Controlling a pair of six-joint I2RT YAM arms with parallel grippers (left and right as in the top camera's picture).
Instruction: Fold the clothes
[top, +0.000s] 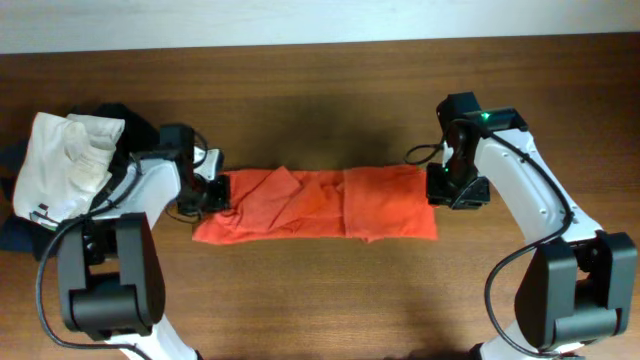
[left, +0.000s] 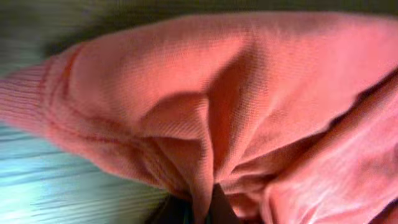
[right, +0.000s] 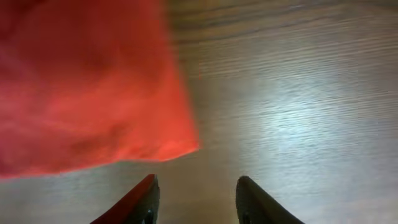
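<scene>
The red-orange T-shirt (top: 320, 203) lies folded into a long band across the middle of the wooden table. My left gripper (top: 214, 192) is at the shirt's left end, and in the left wrist view a pinch of red-orange cloth (left: 205, 124) runs down between its dark jaws (left: 200, 211), so it is shut on the shirt. My right gripper (top: 447, 188) is just off the shirt's right edge. In the right wrist view its fingers (right: 196, 202) are open and empty over bare wood, with the shirt's corner (right: 93, 93) just ahead and to the left. No lettering shows.
A white garment (top: 65, 158) lies crumpled at the far left over dark garments (top: 125, 120). The wooden table (top: 320, 290) extends in front of the shirt. A pale wall edge runs along the back.
</scene>
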